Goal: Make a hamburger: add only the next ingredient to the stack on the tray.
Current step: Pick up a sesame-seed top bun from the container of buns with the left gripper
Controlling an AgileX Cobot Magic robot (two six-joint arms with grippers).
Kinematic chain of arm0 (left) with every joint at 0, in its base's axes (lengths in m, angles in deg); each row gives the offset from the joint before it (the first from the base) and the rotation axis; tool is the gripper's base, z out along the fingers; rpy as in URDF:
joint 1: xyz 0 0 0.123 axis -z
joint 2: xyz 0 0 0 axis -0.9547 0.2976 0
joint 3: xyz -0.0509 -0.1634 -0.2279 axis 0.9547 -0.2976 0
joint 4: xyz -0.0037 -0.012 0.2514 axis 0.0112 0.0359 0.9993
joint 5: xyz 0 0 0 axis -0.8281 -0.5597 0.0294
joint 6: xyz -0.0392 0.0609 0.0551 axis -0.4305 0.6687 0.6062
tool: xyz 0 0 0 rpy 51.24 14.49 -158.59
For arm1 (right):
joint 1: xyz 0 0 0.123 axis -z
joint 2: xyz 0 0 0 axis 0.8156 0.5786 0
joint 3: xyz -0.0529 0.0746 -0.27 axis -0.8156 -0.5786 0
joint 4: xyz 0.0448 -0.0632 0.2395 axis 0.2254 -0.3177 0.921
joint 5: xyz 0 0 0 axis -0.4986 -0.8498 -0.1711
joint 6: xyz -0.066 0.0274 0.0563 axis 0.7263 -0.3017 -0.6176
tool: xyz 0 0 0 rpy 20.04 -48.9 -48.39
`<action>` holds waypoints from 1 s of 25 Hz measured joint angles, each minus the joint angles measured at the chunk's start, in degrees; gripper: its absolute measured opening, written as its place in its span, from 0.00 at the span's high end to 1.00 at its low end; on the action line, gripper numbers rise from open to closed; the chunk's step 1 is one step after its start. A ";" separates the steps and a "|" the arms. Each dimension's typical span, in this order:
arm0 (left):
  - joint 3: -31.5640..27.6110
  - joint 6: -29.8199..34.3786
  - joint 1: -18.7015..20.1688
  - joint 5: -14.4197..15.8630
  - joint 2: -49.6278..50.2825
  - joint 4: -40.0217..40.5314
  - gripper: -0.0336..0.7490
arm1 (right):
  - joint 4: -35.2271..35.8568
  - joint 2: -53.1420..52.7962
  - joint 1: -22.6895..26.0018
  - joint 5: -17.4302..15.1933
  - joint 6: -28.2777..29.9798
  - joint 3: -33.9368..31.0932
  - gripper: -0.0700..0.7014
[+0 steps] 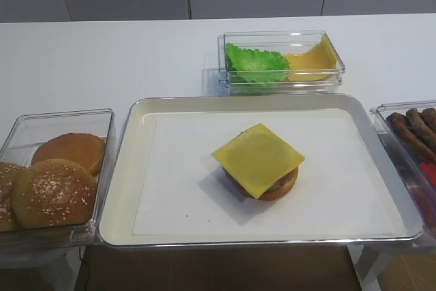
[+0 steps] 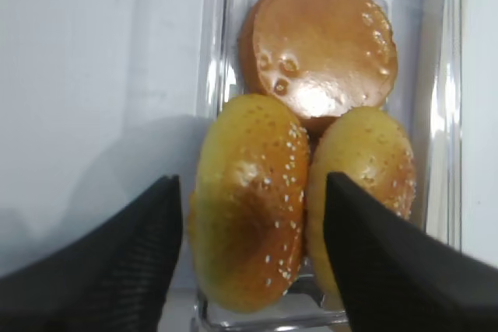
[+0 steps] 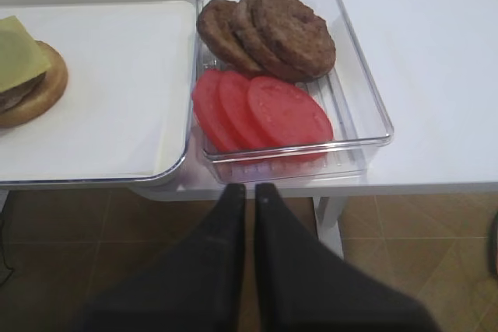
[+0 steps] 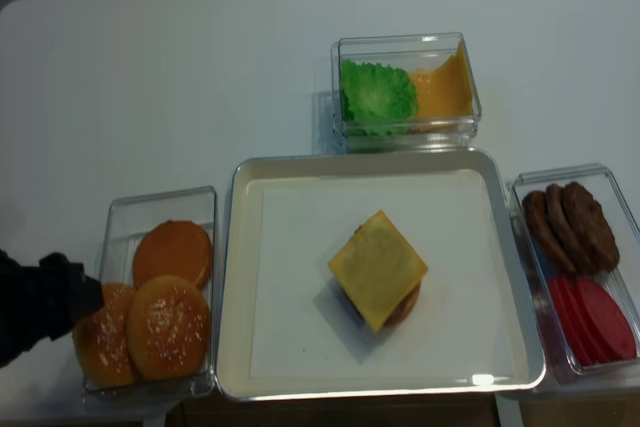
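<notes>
Seeded bun (image 2: 249, 200) in bun box (image 2: 218, 52), long axis 12-to-6, between spread left gripper (image 2: 253, 262) fingers, untouched. Right gripper (image 3: 250, 192) shut, empty, at 6 of tomato box (image 3: 366, 114).

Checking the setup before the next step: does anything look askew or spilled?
Nothing is spilled. The cheese slice lies cornerwise on the stack, its corners hanging past the bun. In the bun box, the seeded tops lean against each other, crowded.

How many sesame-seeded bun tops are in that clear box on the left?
2, side by side at the near end of the clear box: one seeded bun top toward the tray, the other beside it at the outer side. None seems hidden.
</notes>
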 joint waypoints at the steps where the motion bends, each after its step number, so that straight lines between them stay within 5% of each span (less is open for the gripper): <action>1: 0.00 0.80 -0.14 -0.01 0.82 -0.65 0.40 | 0.00 0.00 0.00 0.00 0.00 0.00 0.87; 25: 0.52 7.02 -2.20 2.83 9.09 -3.03 0.42 | 0.00 0.00 0.00 0.00 0.00 0.00 0.87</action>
